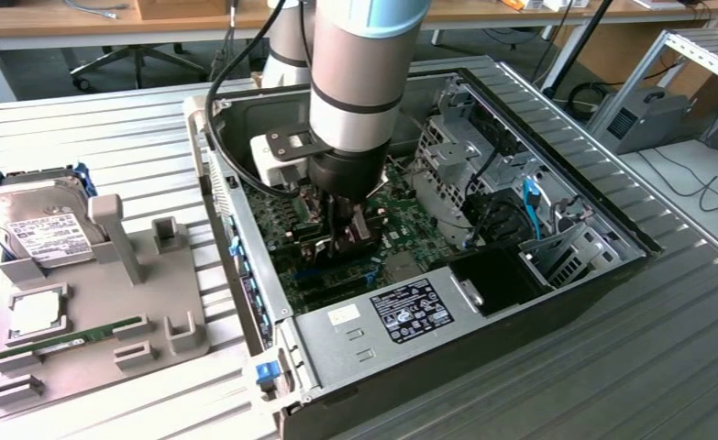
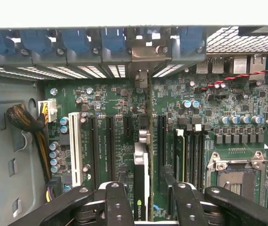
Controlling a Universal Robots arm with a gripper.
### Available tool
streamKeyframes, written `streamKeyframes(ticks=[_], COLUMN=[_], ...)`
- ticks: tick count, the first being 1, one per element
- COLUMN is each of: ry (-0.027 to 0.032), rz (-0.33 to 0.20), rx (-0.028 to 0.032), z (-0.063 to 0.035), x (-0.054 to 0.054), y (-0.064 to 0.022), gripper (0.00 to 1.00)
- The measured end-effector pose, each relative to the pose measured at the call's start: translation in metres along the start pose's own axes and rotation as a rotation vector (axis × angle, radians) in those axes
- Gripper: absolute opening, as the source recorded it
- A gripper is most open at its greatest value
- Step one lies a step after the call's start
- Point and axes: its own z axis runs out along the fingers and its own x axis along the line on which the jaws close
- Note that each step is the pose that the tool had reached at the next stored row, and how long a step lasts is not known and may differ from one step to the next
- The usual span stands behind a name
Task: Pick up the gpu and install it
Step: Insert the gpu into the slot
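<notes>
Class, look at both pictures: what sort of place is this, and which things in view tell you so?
Probably a robotics lab or workshop bench. An open computer case lies on a slatted metal table, the robot's gripper is part open around the gpu at the motherboard, and a grey parts fixture holds a hard drive.

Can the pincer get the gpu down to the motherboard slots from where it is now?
Probably yes. The pincer is part open around the gpu, which stands edge-on at the motherboard, inside the open case. Nothing lies across the slots beneath it, and the yellow cable bundle sits well aside.
</notes>
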Motion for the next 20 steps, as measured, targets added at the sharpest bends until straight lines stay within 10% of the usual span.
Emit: streamKeyframes(ticks=[20], ry=[-0.0002], rz=[0.000], rx=[0.0001], z=[0.0001], x=[0.0000], y=[0.0000], gripper=[0.26])
